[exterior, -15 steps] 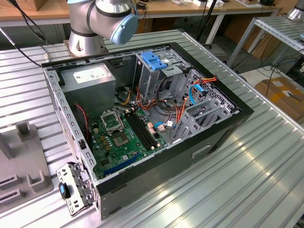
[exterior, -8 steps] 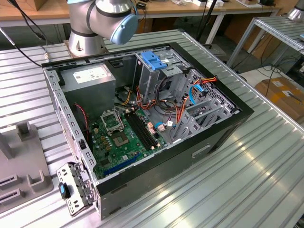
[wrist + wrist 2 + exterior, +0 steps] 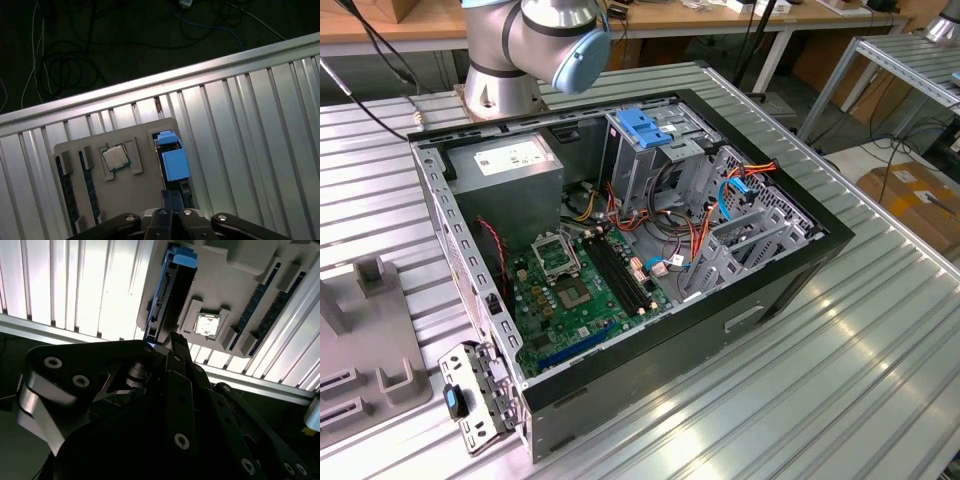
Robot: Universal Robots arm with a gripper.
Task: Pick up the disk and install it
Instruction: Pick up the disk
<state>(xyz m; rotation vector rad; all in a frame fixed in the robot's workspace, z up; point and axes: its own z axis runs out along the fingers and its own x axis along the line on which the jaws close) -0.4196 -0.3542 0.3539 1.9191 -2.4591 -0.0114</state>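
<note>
- One relation matters here: the disk (image 3: 172,157) stands on edge in the end slot of the grey tray (image 3: 125,195). The gripper (image 3: 172,200) hangs over that same slot, in line with the disk.
- Along the tray, the processor (image 3: 115,157) sits in the next pocket beside the disk, and the two memory sticks (image 3: 90,187) lie at the tray's far end, well apart from the disk.
- The disk's long axis runs across the tray. In both wrist views the gripper sits towards the end away from the blue plastic end.
- The fingers look drawn close together with nothing between them, and the seam between them follows the disk's length.
- I cannot tell whether the fingertips touch the disk or hover above it.
- The open computer case (image 3: 620,250) lies on the table beside the tray, well apart from the slot.
</note>
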